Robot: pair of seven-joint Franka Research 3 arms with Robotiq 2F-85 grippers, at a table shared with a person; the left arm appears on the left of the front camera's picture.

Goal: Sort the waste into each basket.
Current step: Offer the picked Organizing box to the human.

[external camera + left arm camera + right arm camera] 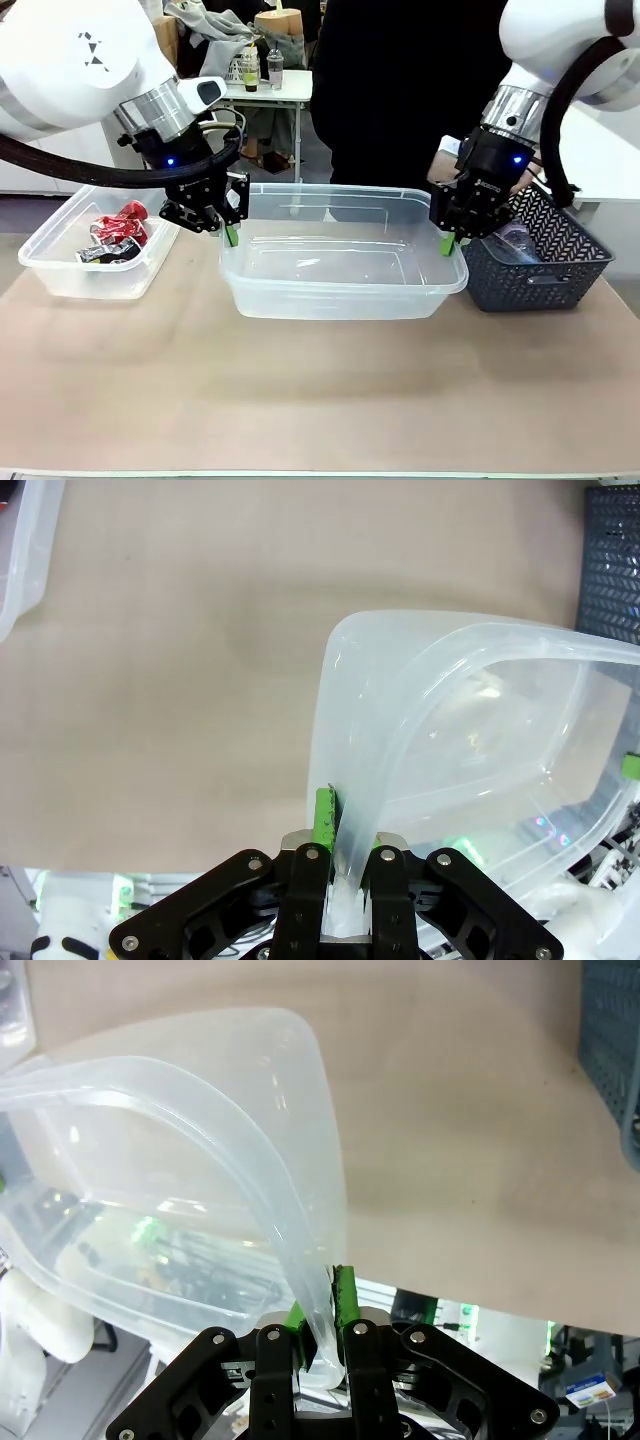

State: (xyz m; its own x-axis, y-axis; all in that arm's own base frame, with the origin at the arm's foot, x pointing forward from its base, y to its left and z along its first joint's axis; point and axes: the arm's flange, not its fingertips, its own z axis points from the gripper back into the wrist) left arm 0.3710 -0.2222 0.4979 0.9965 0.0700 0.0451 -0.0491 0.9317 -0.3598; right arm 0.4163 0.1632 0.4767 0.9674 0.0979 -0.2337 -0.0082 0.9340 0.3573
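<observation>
A large clear tub (340, 296) is held up above mid-table with nothing inside. My left gripper (231, 235) is shut on its left rim; the left wrist view shows the thin wall (450, 730) pinched in that gripper (345, 832). My right gripper (447, 243) is shut on the tub's right rim, and the right wrist view has the rolled rim (200, 1110) clamped in the gripper (320, 1312). Crushed red and black cans (118, 232) lie in a smaller clear tub (60, 276) at the left. At the right, a dark lattice basket (540, 282) holds see-through plastic waste (515, 240).
A person in dark clothing (400, 90) stands at the far side, one hand (444, 160) close behind my right gripper. Bare tan tabletop (320, 390) stretches in front of the three baskets. The dark basket (612, 560) and small tub (25, 550) flank the big one closely.
</observation>
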